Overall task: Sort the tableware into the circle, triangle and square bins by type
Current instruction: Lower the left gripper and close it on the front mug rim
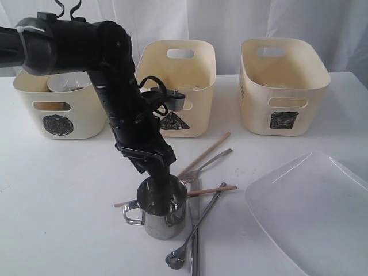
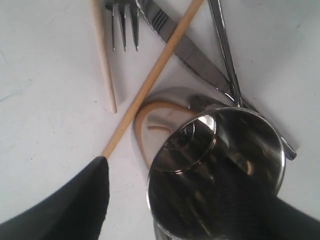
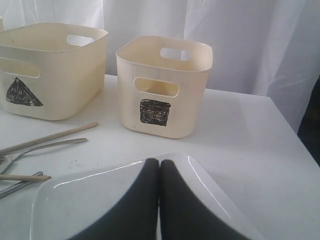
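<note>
The left end effector (image 1: pixel 163 179) is partly open, one finger inside the mug (image 1: pixel 167 221). The right end effector (image 3: pixel 160 172) is shut tight over the plate (image 3: pixel 75 200), holding nothing.

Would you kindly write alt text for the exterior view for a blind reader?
The open left gripper hangs at the rim of a steel mug standing among chopsticks, fork, knife and spoon on a white table. Three cream bins stand behind; a white plate lies at right.

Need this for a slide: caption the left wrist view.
Open left gripper over a steel mug, beside chopsticks, fork and knife on the table.
</note>
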